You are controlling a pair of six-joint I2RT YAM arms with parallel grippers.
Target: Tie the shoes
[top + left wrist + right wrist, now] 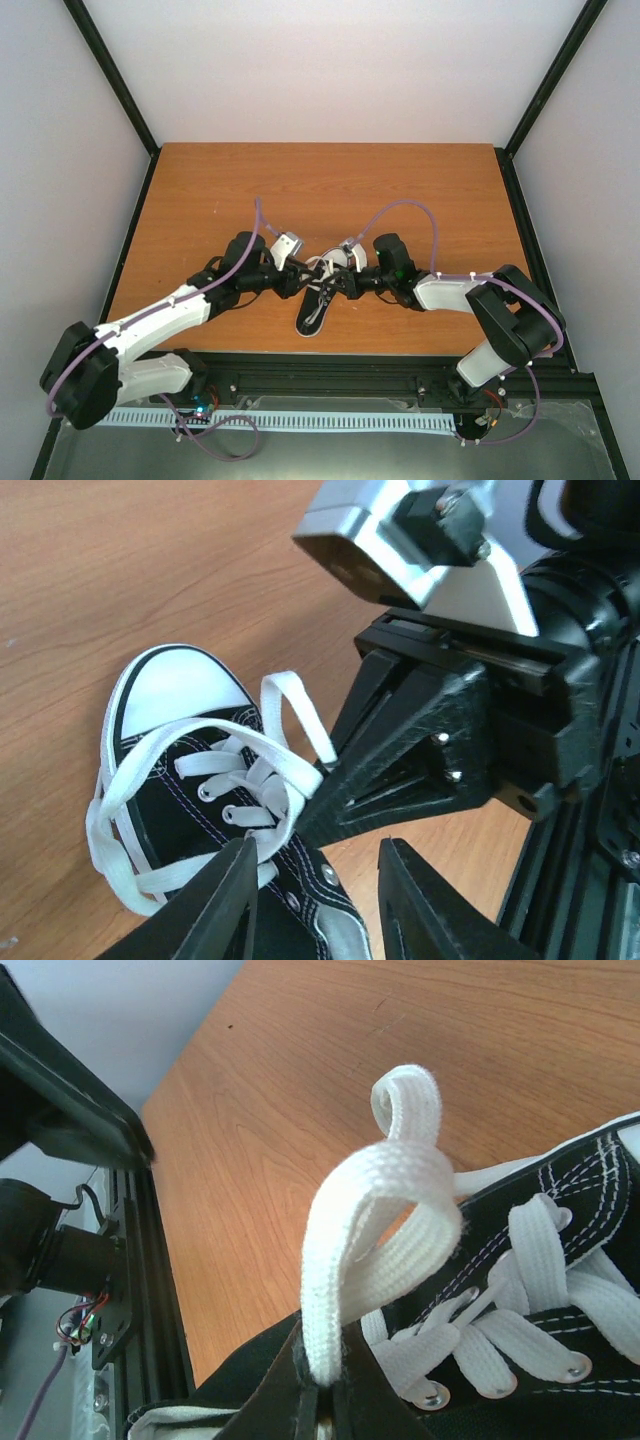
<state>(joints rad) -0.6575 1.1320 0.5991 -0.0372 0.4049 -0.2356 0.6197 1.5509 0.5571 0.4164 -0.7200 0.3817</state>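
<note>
By the near edge of the surface (420, 190), the right jaws are pinching a white lace loop (380, 1210) of the black sneaker (170, 815) while the left jaws are gaping.

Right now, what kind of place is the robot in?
Probably a robot lab test booth: plain white walls, black frame posts, and a wooden table with two arms bolted on.

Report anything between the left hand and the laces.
Nothing visible. The open left hand sits just above the laces; the right hand pinches a loop alongside, not in between.
</note>
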